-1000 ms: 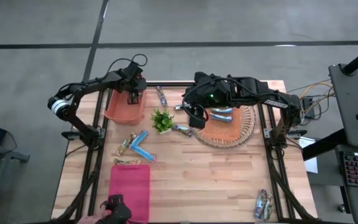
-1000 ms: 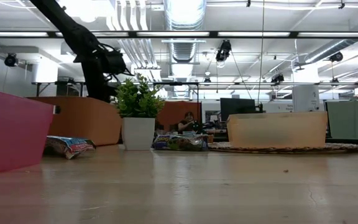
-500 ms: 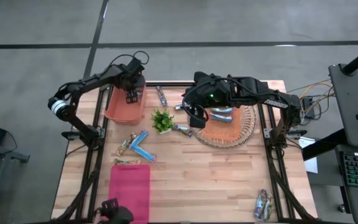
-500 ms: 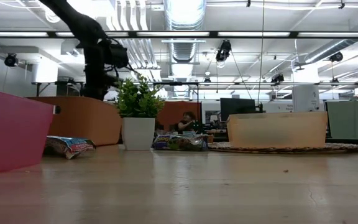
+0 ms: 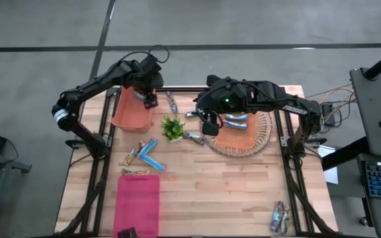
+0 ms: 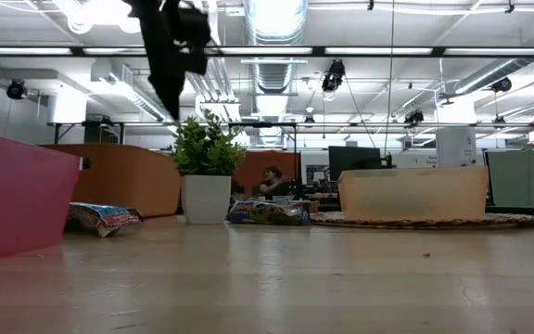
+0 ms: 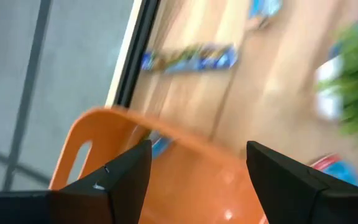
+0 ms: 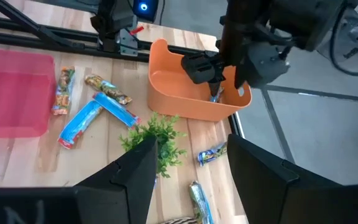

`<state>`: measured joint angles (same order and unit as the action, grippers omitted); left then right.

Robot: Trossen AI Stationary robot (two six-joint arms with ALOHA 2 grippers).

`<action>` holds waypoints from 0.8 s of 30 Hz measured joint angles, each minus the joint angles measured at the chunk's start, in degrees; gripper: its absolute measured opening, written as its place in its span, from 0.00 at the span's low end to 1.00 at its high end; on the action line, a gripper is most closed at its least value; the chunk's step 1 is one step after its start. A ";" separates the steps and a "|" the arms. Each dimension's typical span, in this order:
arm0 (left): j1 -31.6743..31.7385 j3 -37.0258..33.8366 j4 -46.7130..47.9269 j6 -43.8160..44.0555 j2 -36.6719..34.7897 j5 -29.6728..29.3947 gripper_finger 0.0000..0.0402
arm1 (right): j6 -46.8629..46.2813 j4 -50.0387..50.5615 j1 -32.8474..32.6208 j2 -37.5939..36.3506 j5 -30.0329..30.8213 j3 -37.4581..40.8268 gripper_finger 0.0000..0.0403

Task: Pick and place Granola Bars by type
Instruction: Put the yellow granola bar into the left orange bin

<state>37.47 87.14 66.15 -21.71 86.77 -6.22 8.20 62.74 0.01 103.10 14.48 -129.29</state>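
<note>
The left tool (image 5: 149,99) hangs released, fingers apart, over the orange bin's (image 5: 129,116) rim at the surface's far left corner; a moment ago it sat lower and further inside the bin. The right tool (image 5: 208,124), also released, hovers between the small plant (image 5: 172,127) and the woven tray (image 5: 256,142).

Two bright blue granola bars (image 5: 147,153) lie crossed in a V near the left edge, long axes diagonal. A tan bar (image 5: 135,172) lies crosswise beside the red bin (image 5: 137,201). Another bar (image 5: 171,101) points toward the far edge. A silver-blue bar (image 5: 280,216) rests by the near right corner.
</note>
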 joint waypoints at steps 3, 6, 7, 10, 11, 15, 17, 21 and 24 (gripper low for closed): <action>-3.44 1.13 -0.40 2.50 -1.67 1.35 0.60 | 0.67 -0.02 0.00 -1.19 -0.13 0.00 0.46; -6.87 0.79 -1.14 5.03 -3.78 1.34 0.60 | 0.78 -0.01 0.06 -3.27 -1.71 0.00 0.46; -8.09 0.78 -1.13 5.95 -4.26 1.36 0.60 | 0.71 0.01 0.05 -4.01 -2.45 0.00 0.46; -11.29 0.69 -1.20 9.23 -5.72 1.31 0.60 | -0.04 0.93 0.00 -6.56 -2.99 0.27 0.46; -12.41 0.69 -1.37 9.98 -6.16 1.28 0.60 | -0.07 1.64 0.00 -7.67 -2.99 0.67 0.46; -16.75 0.69 -2.71 12.32 -7.07 1.34 0.60 | -0.58 4.43 0.00 -12.23 -2.97 3.02 0.46; -19.03 0.69 -4.26 12.81 -7.09 1.33 0.60 | -1.99 5.71 0.00 -14.87 -2.99 4.07 0.46; -23.74 0.68 -8.66 13.78 -7.09 1.35 0.60 | -6.21 8.62 0.00 -20.81 -2.95 6.78 0.46; -26.49 0.67 -12.65 14.75 -6.75 1.36 0.60 | -9.85 10.69 -0.29 -25.13 -2.97 9.88 0.46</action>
<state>10.97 87.81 53.50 -6.96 80.01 -4.86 -1.65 73.43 -0.28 77.97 11.51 -119.41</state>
